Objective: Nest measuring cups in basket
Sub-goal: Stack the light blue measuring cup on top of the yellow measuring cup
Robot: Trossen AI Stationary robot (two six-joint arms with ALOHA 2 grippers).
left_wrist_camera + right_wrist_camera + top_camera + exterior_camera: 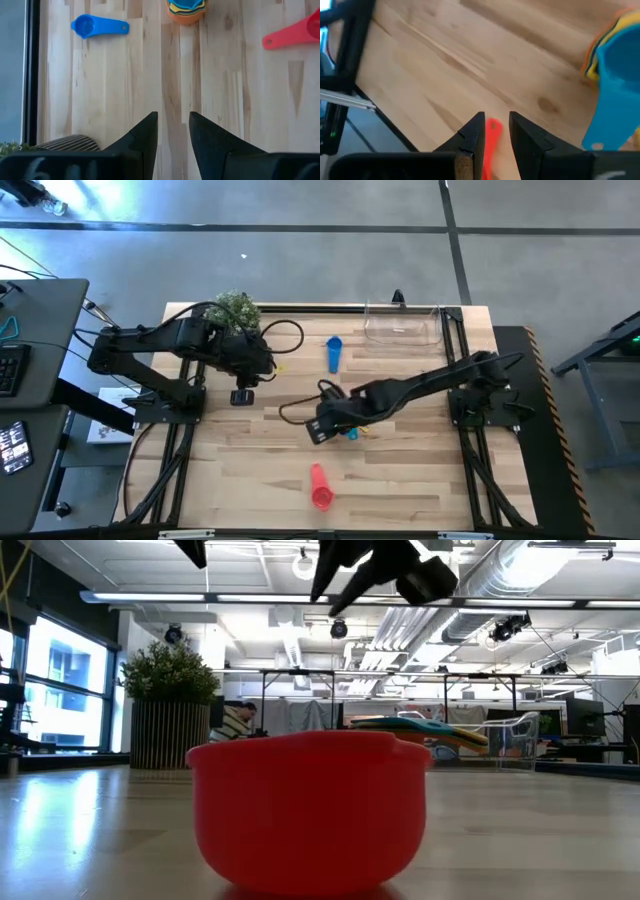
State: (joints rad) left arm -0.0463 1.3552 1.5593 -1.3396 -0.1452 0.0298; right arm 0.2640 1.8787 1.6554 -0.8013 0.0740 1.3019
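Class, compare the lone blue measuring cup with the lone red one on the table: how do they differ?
The blue measuring cup lies toward the far side, near the clear basket; the red measuring cup lies near the front edge. The blue one's bowl looks smaller than the red one's. Both lie alone on the wood, outside the nested stack.

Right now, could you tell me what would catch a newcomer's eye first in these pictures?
The red cup fills the low view, lying alone near the table's front edge. At mid-table the right hand hovers beside a stack of nested cups. A blue cup lies farther back, and the clear basket stands at the back right.
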